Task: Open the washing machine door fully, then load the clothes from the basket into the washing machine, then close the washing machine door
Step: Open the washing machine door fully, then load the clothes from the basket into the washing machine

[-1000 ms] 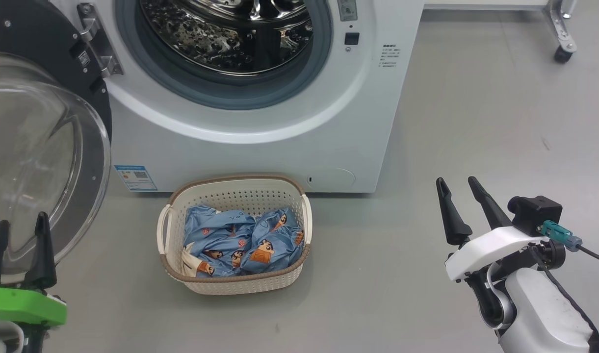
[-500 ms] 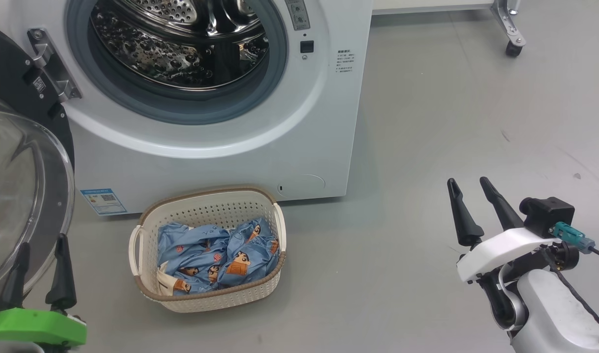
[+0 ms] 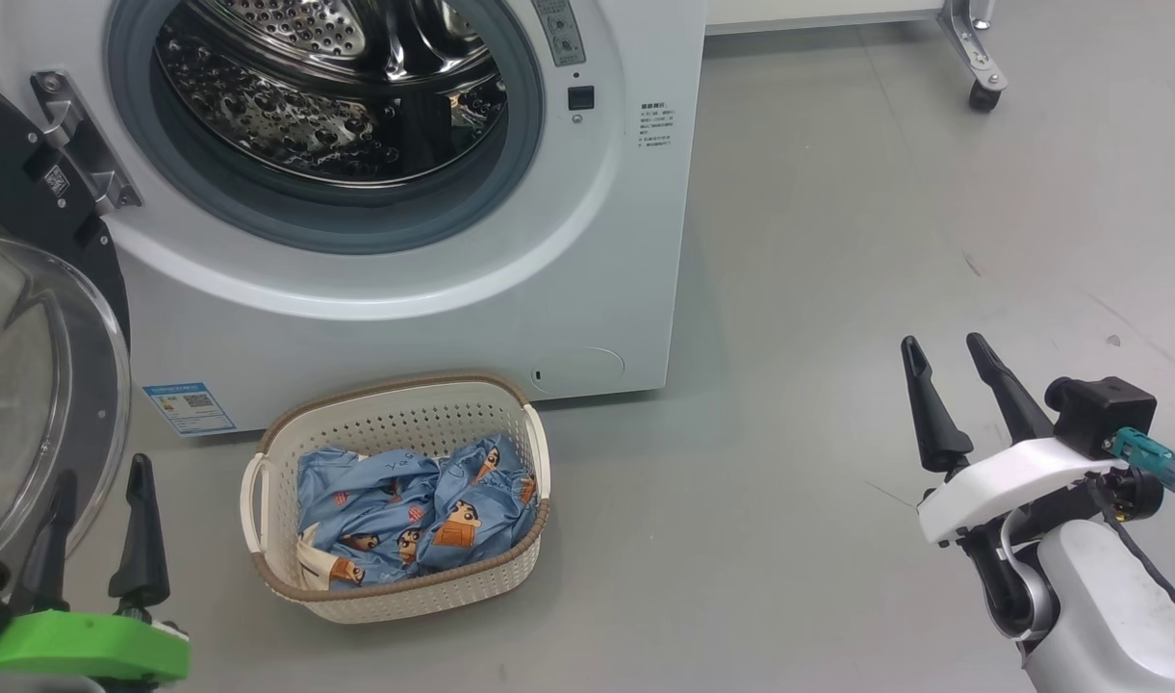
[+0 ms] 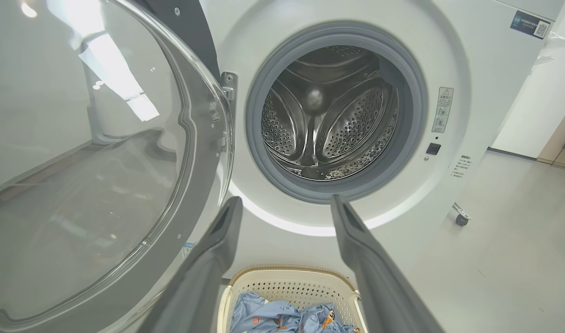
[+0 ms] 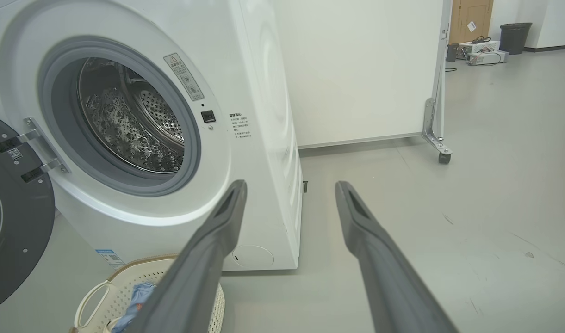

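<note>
Head camera shifted, things stayed put: soft, light clothes (image 3: 409,510) bunched in the basket (image 3: 395,602) by the washing machine (image 3: 404,318), likely best pinched at a raised fold; left gripper (image 3: 103,472) and right gripper (image 3: 943,340) jaws released, empty.

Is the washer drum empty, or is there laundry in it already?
Empty, as far as it shows: the drum is bare steel inside, and the clothes lie bunched in the basket on the floor.

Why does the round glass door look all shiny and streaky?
In the left wrist view, bright lights mirror as white streaks on the washing machine door; in the head view its glass looks only faintly hazy, while the steel drum glints with speckled highlights.
</note>
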Available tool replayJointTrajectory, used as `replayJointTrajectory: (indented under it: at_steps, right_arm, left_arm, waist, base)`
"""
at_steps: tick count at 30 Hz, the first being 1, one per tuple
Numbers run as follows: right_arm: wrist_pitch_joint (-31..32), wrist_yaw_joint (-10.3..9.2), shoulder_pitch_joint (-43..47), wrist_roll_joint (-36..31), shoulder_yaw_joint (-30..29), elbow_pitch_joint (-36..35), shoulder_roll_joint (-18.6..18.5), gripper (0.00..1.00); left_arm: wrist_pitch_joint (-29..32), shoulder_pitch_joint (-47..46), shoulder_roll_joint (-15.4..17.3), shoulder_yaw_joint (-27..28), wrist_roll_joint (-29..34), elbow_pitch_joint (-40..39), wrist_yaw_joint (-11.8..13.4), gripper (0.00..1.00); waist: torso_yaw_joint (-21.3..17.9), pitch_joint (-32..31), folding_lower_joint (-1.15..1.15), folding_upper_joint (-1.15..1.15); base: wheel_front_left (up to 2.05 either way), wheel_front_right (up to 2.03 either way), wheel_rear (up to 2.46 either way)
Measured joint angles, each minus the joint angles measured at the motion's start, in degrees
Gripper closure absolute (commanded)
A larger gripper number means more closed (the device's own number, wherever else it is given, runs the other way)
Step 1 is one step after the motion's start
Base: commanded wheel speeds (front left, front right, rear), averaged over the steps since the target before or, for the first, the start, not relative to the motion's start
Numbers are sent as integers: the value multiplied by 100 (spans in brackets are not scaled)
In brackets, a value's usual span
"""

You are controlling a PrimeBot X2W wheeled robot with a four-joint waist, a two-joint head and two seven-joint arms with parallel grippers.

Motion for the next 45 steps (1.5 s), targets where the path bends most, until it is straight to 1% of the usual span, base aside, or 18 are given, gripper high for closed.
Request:
replayJointTrajectory:
  at_steps: [22,32,45]
  right_arm:
    - [0,0,19,-19,-4,-118,-15,0]
    - [0,0,107,-19,-3,-127,-15,0]
    - [0,0,125,-18,18,-145,-22,0]
  left_arm:
    - [-14,169,-133,155,112,-277,-7,0]
    - [-14,180,-138,166,165,-296,-14,0]
    - [-14,201,-169,204,224,-313,-58,0]
  waist:
    - [-1,15,0,0]
    - [22,14,0,0]
    - [61,42,0,0]
  base:
    - [0,0,0]
    - [2,-2,0]
    - [44,-44,0]
